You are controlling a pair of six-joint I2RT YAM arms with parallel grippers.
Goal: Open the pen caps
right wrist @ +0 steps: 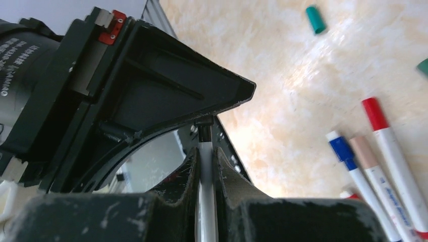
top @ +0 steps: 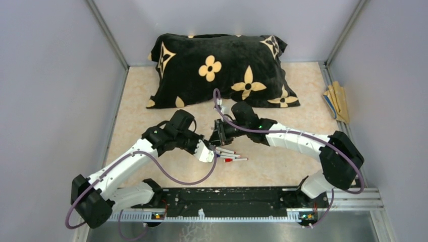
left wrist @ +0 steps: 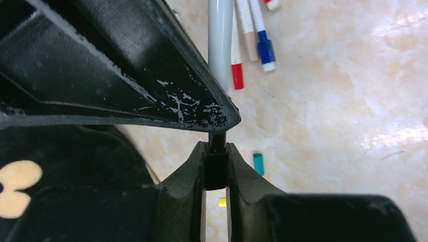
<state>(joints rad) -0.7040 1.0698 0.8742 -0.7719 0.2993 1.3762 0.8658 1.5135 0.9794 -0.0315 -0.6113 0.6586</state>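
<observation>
My left gripper [left wrist: 216,151] is shut on the black cap [left wrist: 216,170] of a pen with a grey-white barrel [left wrist: 220,43]. My right gripper [right wrist: 206,156] is shut on that same barrel [right wrist: 207,201], facing the left gripper, with the pen's black end [right wrist: 204,132] just past its tips. In the top view the two grippers [top: 213,151] [top: 220,137] meet tip to tip at the table's middle. Capped pens with red [left wrist: 237,75], blue [left wrist: 266,50] and tan [left wrist: 249,43] ends lie together beside them [top: 231,155]. A loose teal cap [left wrist: 258,164] and a yellow cap [left wrist: 222,202] lie on the table.
A black pillow with tan flowers [top: 222,68] fills the back of the table, close behind the grippers. Tan sticks [top: 337,101] lie at the right edge. Grey walls stand on both sides. Another green cap [right wrist: 423,67] shows at the right wrist view's edge.
</observation>
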